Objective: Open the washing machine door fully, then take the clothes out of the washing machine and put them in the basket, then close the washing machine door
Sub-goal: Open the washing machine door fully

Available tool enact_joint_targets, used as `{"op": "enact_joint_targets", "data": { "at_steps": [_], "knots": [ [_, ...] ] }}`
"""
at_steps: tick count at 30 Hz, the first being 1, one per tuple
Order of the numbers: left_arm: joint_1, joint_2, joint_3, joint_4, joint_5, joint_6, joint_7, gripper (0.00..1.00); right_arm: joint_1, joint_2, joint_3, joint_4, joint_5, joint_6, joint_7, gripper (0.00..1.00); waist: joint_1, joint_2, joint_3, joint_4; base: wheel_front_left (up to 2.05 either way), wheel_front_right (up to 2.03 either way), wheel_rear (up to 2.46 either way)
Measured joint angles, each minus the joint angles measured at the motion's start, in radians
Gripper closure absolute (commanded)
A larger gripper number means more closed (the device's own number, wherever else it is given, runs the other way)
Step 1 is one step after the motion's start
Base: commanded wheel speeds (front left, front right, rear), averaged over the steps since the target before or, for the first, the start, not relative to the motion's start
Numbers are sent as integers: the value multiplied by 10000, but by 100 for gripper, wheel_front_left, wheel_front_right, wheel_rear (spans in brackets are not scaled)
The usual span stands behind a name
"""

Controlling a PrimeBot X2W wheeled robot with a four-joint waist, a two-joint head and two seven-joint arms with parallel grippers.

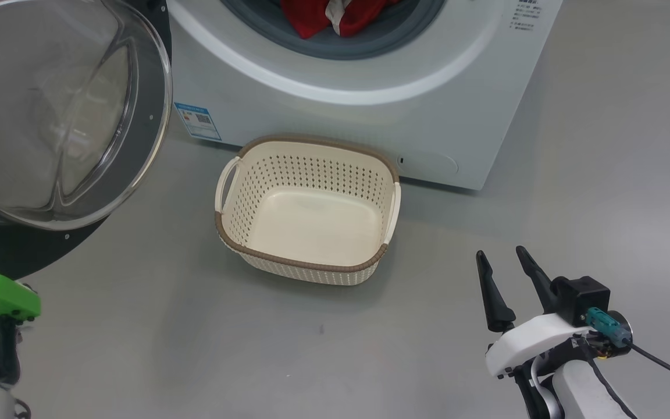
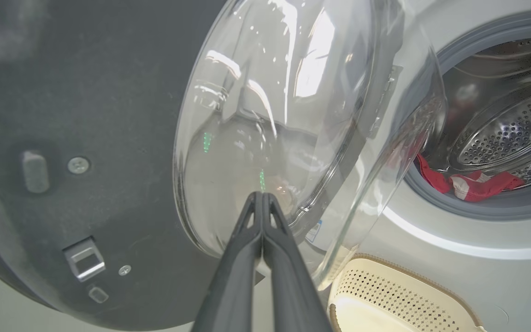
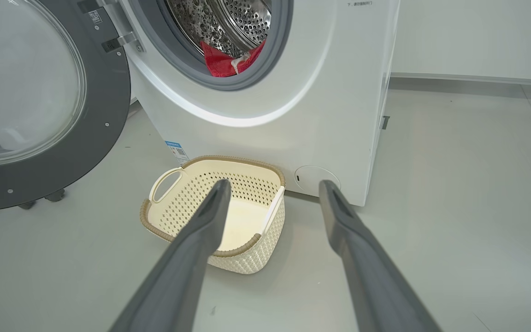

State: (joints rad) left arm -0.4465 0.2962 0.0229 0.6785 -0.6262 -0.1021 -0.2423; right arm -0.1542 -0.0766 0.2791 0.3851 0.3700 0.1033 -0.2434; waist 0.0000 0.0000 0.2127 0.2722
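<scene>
Left jaws pressed together; right jaws spread wide.

Grey floor [image 1: 137,349] – basket [image 1: 312,265] before washing machine [image 1: 428,128]

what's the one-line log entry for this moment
door open | clothes in drum | basket empty | left gripper shut near door | right gripper open, empty

- The washing machine [image 1: 428,110]: white, with a blue label [image 1: 198,121].
- The clothes [image 1: 312,14]: red with a white stripe.
- The basket [image 1: 312,171]: cream, dotted with holes, brown woven-look rim.
- The washing machine door [image 1: 50,116]: clear glass, black rim.
- The floor [image 1: 137,320]: plain grey.
</scene>
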Motion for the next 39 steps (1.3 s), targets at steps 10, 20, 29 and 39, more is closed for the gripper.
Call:
{"op": "enact_joint_targets", "data": {
  "at_steps": [10,20,29,39],
  "knots": [
    [918,-224,-706,-391,491,-92,-54,100,270,98,-224,56,207,2,-12,0,0,0,-924,-476,0,0,0],
    [1876,-648,-1103,-809,650,-102,-67,100,532,138,-466,-134,454,10,-13,0,0,0,-1648,-1198,0,0,0],
    [2715,-930,-1256,-1517,920,-102,-69,100,823,151,-523,-508,489,12,-33,0,-1,0,-2171,-1946,0,0,0],
    [3033,-1438,-1530,-2489,1026,-100,-73,44,1078,153,-734,-892,474,-2,-42,0,0,1,-2215,-2375,0,0,0]
  ]
}}
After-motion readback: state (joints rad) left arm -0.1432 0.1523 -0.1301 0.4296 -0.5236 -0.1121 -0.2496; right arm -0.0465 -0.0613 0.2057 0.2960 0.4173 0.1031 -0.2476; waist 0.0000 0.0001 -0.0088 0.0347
